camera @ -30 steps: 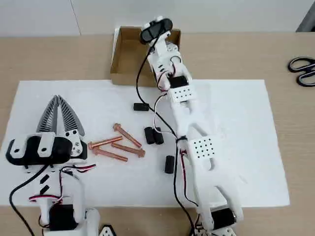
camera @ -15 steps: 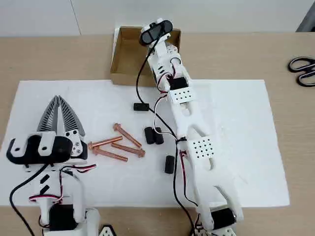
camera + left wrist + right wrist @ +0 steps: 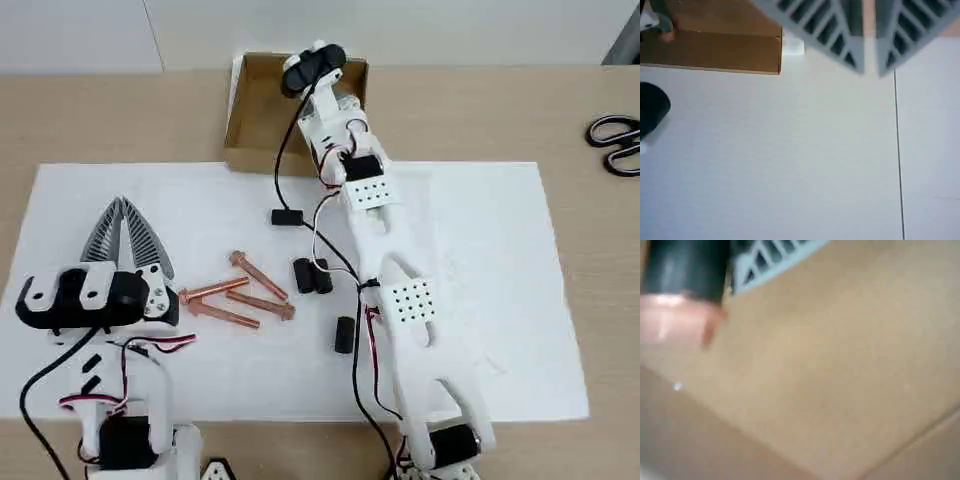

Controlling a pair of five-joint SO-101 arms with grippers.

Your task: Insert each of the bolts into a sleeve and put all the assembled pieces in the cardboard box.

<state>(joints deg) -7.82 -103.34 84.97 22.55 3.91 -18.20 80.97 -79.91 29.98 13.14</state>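
Note:
Several copper bolts (image 3: 236, 296) lie on the white paper (image 3: 480, 230), with several black sleeves (image 3: 312, 276) scattered to their right. The cardboard box (image 3: 252, 112) stands at the paper's far edge. My right arm (image 3: 360, 190) stretches over it. My right gripper (image 3: 725, 277) is shut on a black sleeve with a copper bolt head (image 3: 675, 322) at its end, held just above the box floor (image 3: 840, 370). My left gripper (image 3: 120, 203) rests over the paper's left part, left of the bolts, its grey fingers (image 3: 840, 40) together and nothing between them.
Black scissors (image 3: 614, 142) lie on the wooden table at the far right. One sleeve (image 3: 286, 216) sits apart, near the box's front wall (image 3: 715, 50). Another sleeve (image 3: 344, 334) lies beside the right arm. The paper's right part is bare.
The right arm's wrist has shifted a little to the left over the box. The left arm's wrist has shifted forward slightly, away from its base.

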